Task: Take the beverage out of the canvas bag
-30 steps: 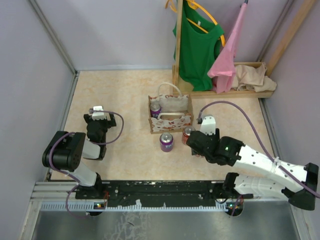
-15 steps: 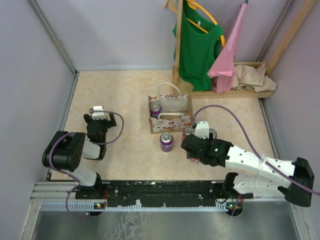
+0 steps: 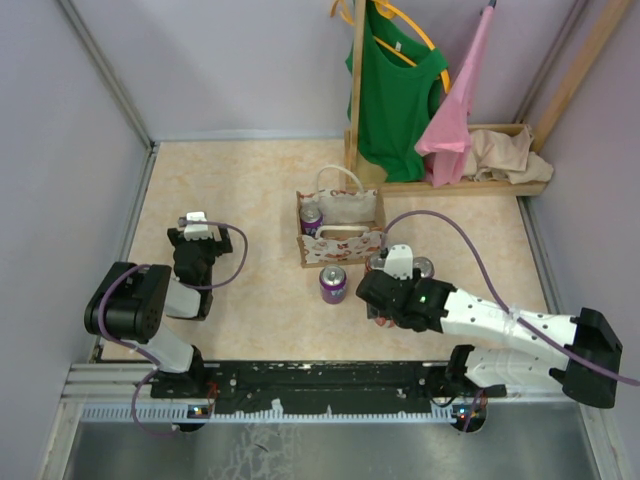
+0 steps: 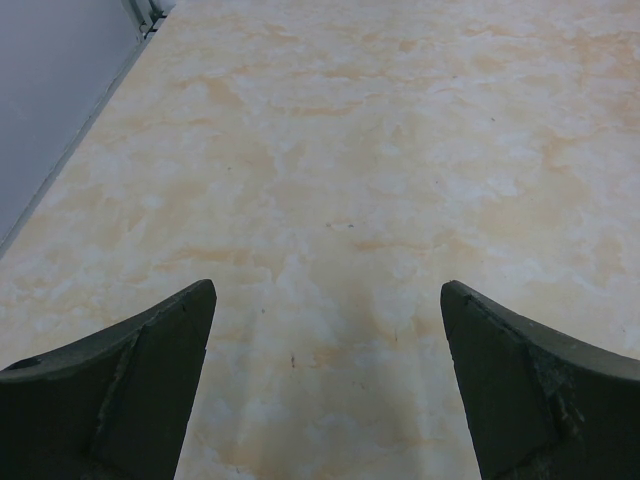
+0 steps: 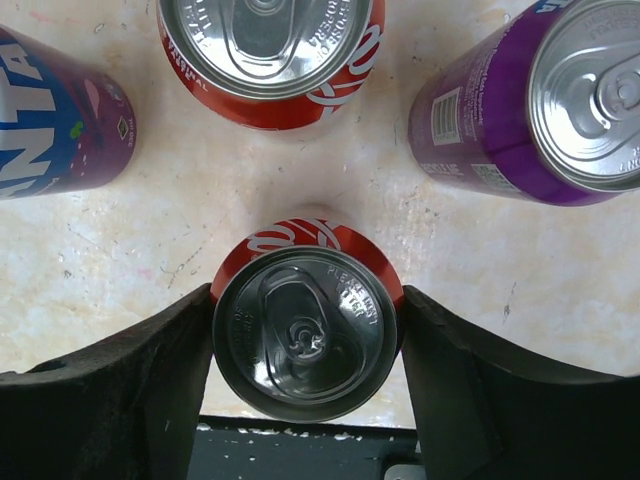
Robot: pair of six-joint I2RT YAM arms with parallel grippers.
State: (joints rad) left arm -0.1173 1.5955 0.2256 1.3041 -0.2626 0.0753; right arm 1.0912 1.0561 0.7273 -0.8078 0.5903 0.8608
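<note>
Right pincer (image 5: 307,300) grips an upright red metal drink can (image 5: 305,340) on the beige table (image 5: 250,200), at 5 o'clock of the floral cream canvas bag (image 3: 342,243); crowding cans (image 5: 270,40) at 10, 12 and 2 o'clock could topple if bumped on release; left pincer (image 4: 327,290) open.

A cream, marbled desk (image 3: 250,180) fills the floor of the cell, closed in by pale lavender walls (image 3: 230,60). At its far right stands a wooden rack (image 3: 356,90) – a green shirt (image 3: 395,100) hangs there on an orange hanger (image 3: 415,25), a pink garment (image 3: 455,110) just beside it. Below them lies a crumpled beige cloth (image 3: 505,155).
</note>
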